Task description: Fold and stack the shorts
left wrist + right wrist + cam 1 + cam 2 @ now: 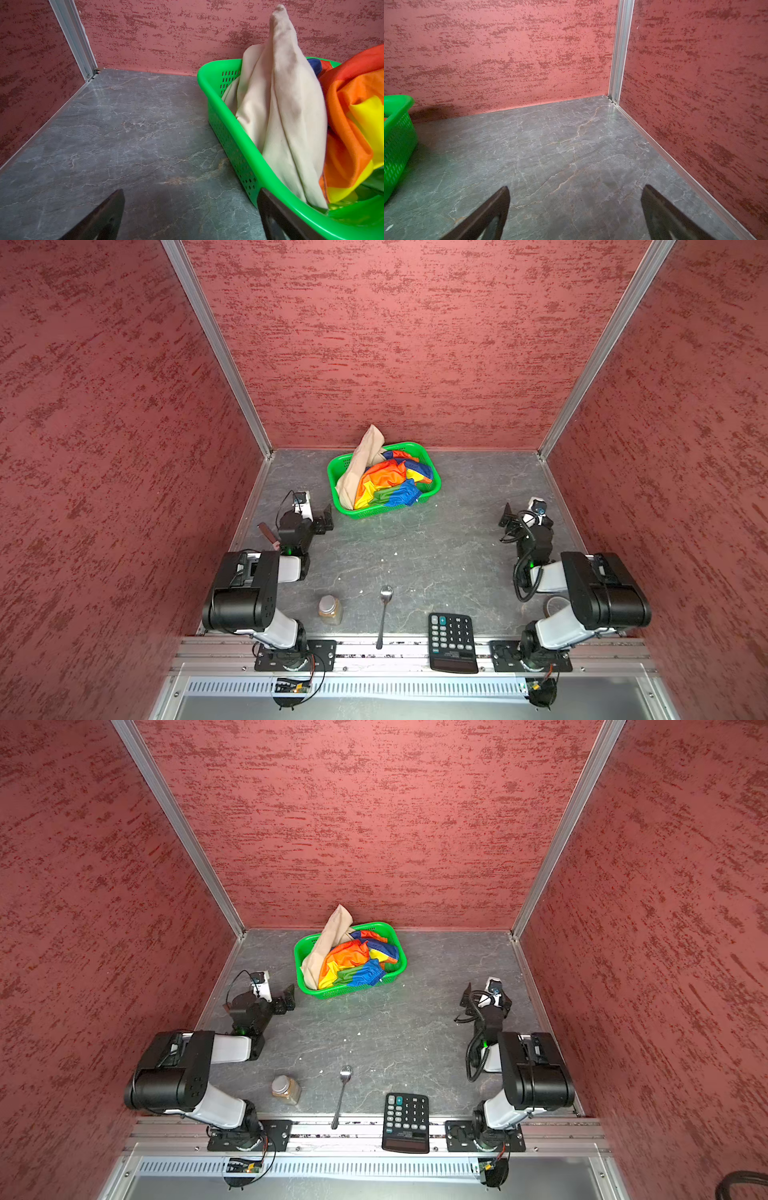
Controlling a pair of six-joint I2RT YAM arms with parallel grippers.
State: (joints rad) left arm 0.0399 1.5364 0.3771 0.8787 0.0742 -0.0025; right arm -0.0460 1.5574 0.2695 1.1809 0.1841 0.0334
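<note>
Both shorts (390, 481) just beside left gripper (191, 193)

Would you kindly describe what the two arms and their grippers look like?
The left arm and right arm have bulky black joint housings, white links and a small green light near the wrist. A coiled black cable hangs along the right arm; a thin black wire loops at the left wrist. The left gripper and right gripper have dark, tapered fingers.
</note>
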